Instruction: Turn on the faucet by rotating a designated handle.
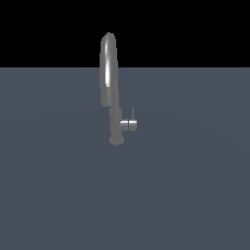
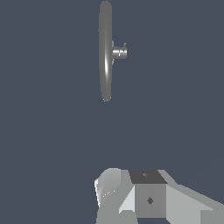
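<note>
**Operator:** Report the location of the faucet.

**Technician:** The faucet (image 1: pixel 109 73) stands upright on the flat grey-blue surface (image 1: pixel 195 195), roughly central and toward the far part of the scene in the exterior view. It has a glossy arched spout on a straight column with a small round base (image 1: pixel 116 140). In the wrist view the faucet (image 2: pixel 105 52) appears as a narrow elongated form seen end-on along the spout.

**Operator:** Report the handle.

**Technician:** The handle (image 1: pixel 129 125) is a short metal stub projecting from the lower column toward the exterior view's right. A thin pin-like lever (image 1: pixel 133 115) rises upright from its outer end. The wrist view shows the same handle (image 2: pixel 119 53) jutting sideways from the spout outline.

**Operator:** Report gripper status.

**Technician:** The gripper (image 2: pixel 151 199) appears only in the wrist view, and only in part: pale angular housing with one dark panel. The fingertips are not distinguishable, so the opening width cannot be determined. No object is visible in its grasp. The gripper is well apart from the faucet and handle, with no contact. The arm does not appear in the exterior view.
</note>
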`<state>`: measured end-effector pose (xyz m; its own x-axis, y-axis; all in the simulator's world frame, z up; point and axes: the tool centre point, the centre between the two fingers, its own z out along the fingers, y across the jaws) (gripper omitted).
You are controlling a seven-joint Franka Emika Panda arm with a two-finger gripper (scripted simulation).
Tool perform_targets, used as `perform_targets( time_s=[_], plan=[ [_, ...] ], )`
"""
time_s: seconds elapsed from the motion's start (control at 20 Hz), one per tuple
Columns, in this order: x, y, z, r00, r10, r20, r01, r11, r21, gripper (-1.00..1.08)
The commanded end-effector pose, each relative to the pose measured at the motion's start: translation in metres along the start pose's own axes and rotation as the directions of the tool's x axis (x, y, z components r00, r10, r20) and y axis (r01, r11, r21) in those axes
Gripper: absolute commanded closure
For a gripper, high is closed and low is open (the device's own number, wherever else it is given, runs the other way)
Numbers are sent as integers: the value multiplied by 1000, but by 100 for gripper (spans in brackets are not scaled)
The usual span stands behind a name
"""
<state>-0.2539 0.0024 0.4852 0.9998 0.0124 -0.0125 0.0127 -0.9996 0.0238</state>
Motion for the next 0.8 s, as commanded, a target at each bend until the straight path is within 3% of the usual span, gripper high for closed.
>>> perform_targets(
  time_s=[0.0,0.35,0.75],
  plan=[
    [0,0,0,1000,0,0,0,1000,0,108],
    [7,-1,1,1000,15,16,-16,1000,15,108],
    [31,-2,6,995,69,75,-75,995,69,108]
  ],
)
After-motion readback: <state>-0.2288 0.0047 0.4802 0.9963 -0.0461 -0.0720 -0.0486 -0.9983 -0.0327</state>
